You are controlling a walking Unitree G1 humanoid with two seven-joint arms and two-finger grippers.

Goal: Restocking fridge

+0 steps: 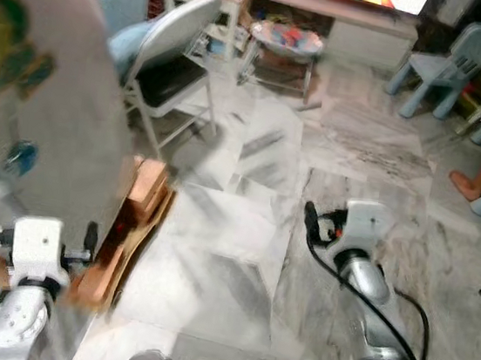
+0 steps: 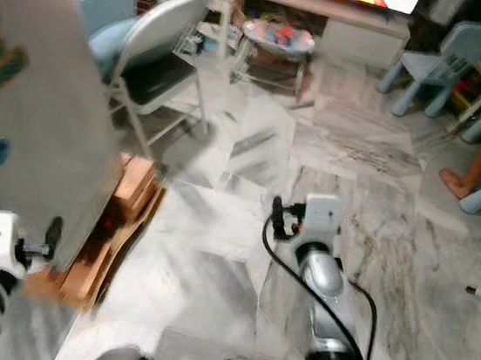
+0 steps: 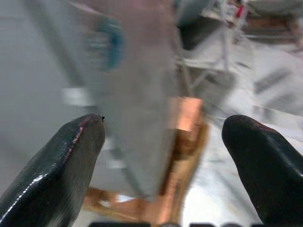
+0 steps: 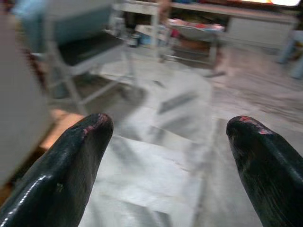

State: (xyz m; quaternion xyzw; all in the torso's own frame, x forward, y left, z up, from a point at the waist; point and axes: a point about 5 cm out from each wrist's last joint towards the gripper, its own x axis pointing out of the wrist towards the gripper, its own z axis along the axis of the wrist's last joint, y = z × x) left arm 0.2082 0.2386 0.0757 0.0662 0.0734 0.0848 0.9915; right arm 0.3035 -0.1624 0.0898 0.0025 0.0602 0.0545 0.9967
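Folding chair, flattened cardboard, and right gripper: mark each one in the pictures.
folding chair (image 1: 167, 74): left eye view, on its dark seat.
flattened cardboard (image 1: 135, 220): left eye view, on the brown sheets lying on the floor beside the grey panel.
right gripper (image 4: 169, 137): right wrist view, midway between its two open black fingertips.

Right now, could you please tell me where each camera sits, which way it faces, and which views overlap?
Left eye view: on the head, looking forward and down at the marble floor; both silver arms show.
Right eye view: beside it, same scene; right claw ahead.
Left wrist view: along the open left claw at the grey fridge door and cardboard.
Right wrist view: along the open right claw toward the folding chair.
Shared: all four views show the folding chair and floor.
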